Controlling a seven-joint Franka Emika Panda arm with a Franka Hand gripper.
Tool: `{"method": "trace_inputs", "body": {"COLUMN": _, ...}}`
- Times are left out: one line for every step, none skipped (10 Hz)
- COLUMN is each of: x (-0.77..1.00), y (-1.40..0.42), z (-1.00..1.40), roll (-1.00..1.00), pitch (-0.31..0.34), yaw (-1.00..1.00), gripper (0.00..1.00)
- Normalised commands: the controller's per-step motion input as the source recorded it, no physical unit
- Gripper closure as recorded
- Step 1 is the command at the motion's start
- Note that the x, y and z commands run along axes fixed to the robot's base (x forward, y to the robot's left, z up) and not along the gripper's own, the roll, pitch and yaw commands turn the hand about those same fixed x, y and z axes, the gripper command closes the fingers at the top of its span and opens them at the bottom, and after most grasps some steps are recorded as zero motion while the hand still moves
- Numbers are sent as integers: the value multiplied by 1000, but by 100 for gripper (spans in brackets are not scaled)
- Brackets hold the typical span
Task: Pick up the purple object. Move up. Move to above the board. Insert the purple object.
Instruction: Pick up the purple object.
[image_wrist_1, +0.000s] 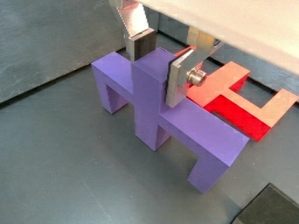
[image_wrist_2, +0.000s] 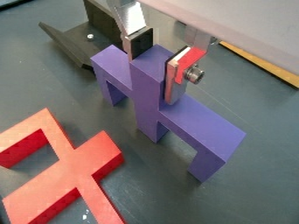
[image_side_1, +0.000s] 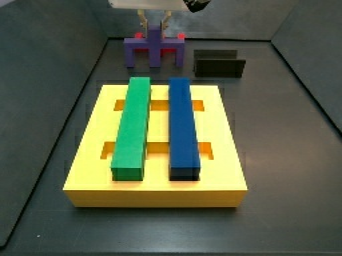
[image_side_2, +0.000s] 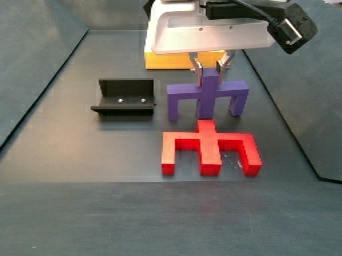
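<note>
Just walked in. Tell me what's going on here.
The Franka arm's hand is down over the purple object, its two fingers straddling the raised central stub. Whether they already squeeze it isn't clear. The piece stands on the floor beside a red piece and near the fixture. The board, yellow with a green bar and a blue bar, waits apart, the purple object not inserted yet.

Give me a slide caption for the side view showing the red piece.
Tool straddles the raised stub of the purple object standing on the floor, the red piece lying in front, the fixture beside.
</note>
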Motion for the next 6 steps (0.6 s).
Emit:
{"method": "trace_inputs", "body": {"x": 0, "y": 0, "z": 0, "roll": 0, "pitch": 0, "yaw": 0, "gripper": 100}}
{"method": "trace_inputs", "body": {"x": 0, "y": 0, "z": 0, "roll": 0, "pitch": 0, "yaw": 0, "gripper": 100}}
{"method": "trace_inputs", "body": {"x": 0, "y": 0, "z": 0, "roll": 0, "pitch": 0, "yaw": 0, "gripper": 100}}
{"method": "trace_inputs", "body": {"x": 0, "y": 0, "z": 0, "roll": 0, "pitch": 0, "yaw": 0, "gripper": 100}}
{"method": "trace_inputs", "body": {"x": 0, "y": 0, "z": 0, "roll": 0, "pitch": 0, "yaw": 0, "gripper": 100}}
{"method": "trace_inputs", "body": {"x": 0, "y": 0, "z": 0, "roll": 0, "pitch": 0, "yaw": 0, "gripper": 100}}
